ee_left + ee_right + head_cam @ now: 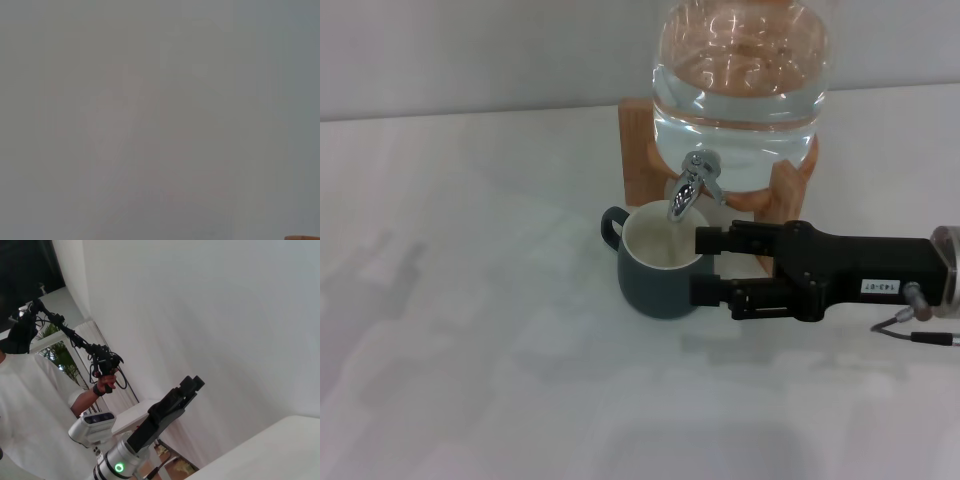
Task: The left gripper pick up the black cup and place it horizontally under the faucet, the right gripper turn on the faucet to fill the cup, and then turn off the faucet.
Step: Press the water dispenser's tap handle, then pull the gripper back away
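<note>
Head view: the cup (662,264) stands upright on the white counter (470,330), right under the faucet (692,185) on the water jar (740,70). Its handle points to ten o'clock. The right gripper (705,266) comes in from three o'clock, its two fingers (712,240) spread apart beside the cup, holding nothing.

Left wrist view: only a plain pale surface.

Right wrist view: the left gripper (192,383) is raised in the air, far off; I cannot tell how its fingers stand.
</note>
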Available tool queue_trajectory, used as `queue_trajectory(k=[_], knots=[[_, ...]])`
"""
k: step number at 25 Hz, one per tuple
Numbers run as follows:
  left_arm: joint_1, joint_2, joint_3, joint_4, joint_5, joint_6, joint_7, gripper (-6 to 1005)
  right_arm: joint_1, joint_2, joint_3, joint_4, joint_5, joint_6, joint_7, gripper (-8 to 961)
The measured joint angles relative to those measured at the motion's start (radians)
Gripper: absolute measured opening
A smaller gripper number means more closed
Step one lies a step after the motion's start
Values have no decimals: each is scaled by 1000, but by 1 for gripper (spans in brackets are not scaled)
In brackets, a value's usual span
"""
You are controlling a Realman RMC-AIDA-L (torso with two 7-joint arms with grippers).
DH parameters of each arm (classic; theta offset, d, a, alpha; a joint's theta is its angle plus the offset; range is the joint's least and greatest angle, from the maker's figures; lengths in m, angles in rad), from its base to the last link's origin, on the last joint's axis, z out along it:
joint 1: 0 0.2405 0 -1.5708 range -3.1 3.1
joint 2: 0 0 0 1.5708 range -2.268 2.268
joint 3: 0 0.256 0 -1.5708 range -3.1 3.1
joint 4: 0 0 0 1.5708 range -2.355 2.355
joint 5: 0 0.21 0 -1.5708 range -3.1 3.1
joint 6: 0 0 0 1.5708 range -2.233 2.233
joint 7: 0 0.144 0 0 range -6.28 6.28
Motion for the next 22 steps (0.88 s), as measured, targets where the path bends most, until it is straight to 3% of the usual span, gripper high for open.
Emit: queue_trajectory(k=[22], knots=[[2, 0, 6, -7, 1, 4, 2, 464, 29, 0, -37, -1, 21, -132, -14, 841]])
